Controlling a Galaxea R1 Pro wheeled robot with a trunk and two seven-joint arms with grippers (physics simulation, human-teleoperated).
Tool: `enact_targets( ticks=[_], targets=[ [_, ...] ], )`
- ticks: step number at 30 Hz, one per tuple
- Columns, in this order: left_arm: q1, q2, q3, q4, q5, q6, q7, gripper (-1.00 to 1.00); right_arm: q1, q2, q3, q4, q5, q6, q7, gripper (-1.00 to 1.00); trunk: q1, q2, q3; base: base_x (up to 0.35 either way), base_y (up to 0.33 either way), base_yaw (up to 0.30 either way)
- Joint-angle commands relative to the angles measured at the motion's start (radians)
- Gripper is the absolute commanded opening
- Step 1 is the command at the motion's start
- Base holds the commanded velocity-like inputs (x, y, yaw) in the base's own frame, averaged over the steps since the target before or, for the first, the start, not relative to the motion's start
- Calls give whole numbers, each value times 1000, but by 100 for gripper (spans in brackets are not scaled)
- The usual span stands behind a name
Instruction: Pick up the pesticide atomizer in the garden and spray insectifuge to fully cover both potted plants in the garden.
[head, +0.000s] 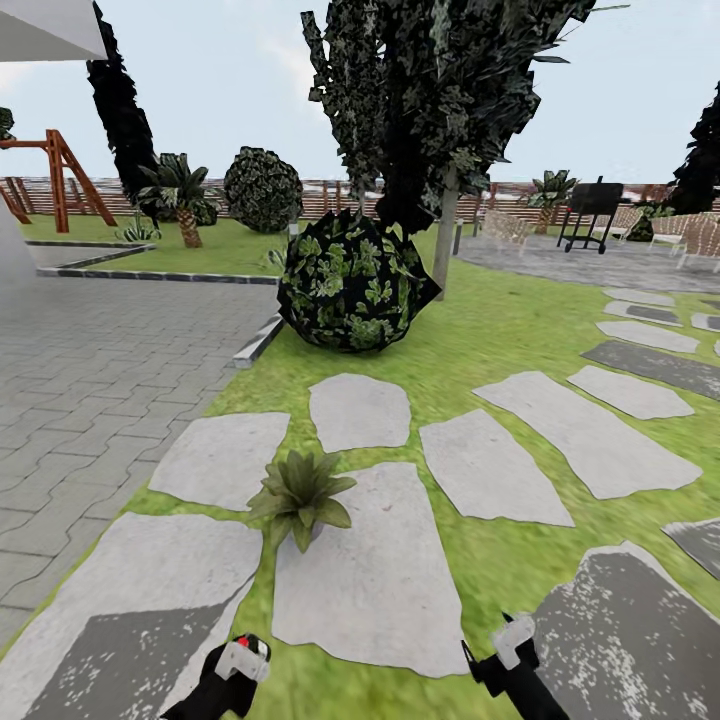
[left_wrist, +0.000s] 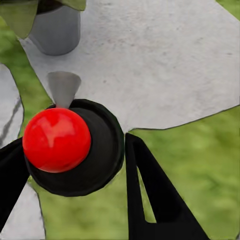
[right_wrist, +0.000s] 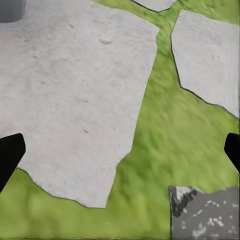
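A small potted plant with pointed green leaves sits on a pale stepping stone on the lawn. The left gripper clasps the dark atomizer – red-capped; the right gripper gapes wide, empty.

Rough matt stepping stones; glossy red knob

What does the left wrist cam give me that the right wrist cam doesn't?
Left wrist: the left gripper closed around the atomizer, whose pale nozzle points toward a potted plant. Right wrist: the right gripper, open and empty, and a dark speckled stone. Both: the pale stepping stone and grass. A grey corner in the right wrist view may be that same pot.
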Motion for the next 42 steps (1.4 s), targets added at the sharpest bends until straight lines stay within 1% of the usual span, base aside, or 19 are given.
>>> enact_targets(
  ticks=[1, 3, 6, 13, 14, 15, 16, 17, 19, 21, 23, 27, 30, 32, 34, 35, 37, 39, 42],
  targets=[
    [-1, 6, -1, -6, -2, -5, -7, -100, -1, -1, -7, 7, 5, -4, -8, 100, 0, 0, -1, 0, 0, 0],
    [-1, 17, -3, -17, 10, -3, -17, -100, -1, -2, -6, 14, -7, -4, -19, 100, 0, 0, -1, 0, 0, 0],
    [-18, 34, -4, -34, -5, 15, -33, -100, -2, -2, -3, -4, 1, -4, -31, 100, 0, 0, -1, 0, 0, 0],
    [-59, 74, -4, -73, -39, 55, -69, -100, -2, -1, 5, -43, 40, 0, 8, 100, 0, 0, -1, 0, 0, 0],
    [-113, 80, -5, -183, -266, 229, -597, -100, -2, -2, 5, -180, 44, 0, 352, 100, 0, 0, -1, 0, 0, 0],
    [-115, 79, -6, -184, -277, 240, -603, -100, -3, -3, 5, -191, 45, 0, 390, 100, 0, 0, -1, 0, 0, 0],
    [-117, 75, -7, -189, -296, 250, -611, -100, -3, -3, 5, -206, 45, 1, 441, 100, 0, 0, -1, 0, 0, 0],
    [-118, 73, -8, -196, -312, 254, -617, -100, -3, -4, 5, -215, 45, 1, 470, 100, 0, 0, -1, 0, 0, 0],
    [-119, 68, -7, -222, -370, 270, -655, -100, -4, -5, 5, -237, 50, 1, 546, 100, 0, 0, -1, 0, 0, 0],
    [-119, 62, -7, -243, -409, 296, -689, -100, -4, -5, 5, -257, 60, 2, 604, 100, 0, 0, -1, 0, 0, 0],
    [-119, 59, -7, -256, -425, 316, -708, -100, -5, -5, 5, -271, 73, 2, 649, 100, 0, 0, -1, 0, 0, 0],
    [-118, 56, -9, -262, -435, 326, -717, -100, -7, -4, 5, -276, 83, 2, 676, 100, 0, 0, -1, 0, 0, 0],
    [-118, 56, -17, -263, -465, 327, -718, -100, -7, 1, 7, -276, 84, 6, 680, 100, 0, 0, -1, 0, 0, 0],
    [-118, 48, -23, -263, -485, 328, -718, -100, -8, 4, 7, -277, 84, 28, 697, 100, 0, 0, -1, 0, 0, 0],
    [-118, 34, -26, -262, -500, 328, -718, -100, -9, 5, 8, -280, 84, 48, 746, 100, 0, 0, -1, 0, 0, 0],
    [-118, 31, -26, -262, -507, 329, -718, -100, -10, 6, 8, -283, 84, 51, 760, -100, 0, 0, -1, 0, 0, 0],
    [-118, 21, -26, -262, -529, 332, -717, -100, -10, 7, 8, -293, 84, 54, 780, -100, 0, 0, -1, 0, 0, 0],
    [-118, 8, -27, -262, -548, 342, -716, -100, -10, 8, 8, -296, 84, 55, 785, -100, 0, 0, -1, 0, 0, 0],
    [-118, 0, -27, -262, -562, 347, -716, -100, -10, 9, 9, -297, 84, 56, 793, -100, 0, 0, -1, 0, 0, 0]
  ],
)
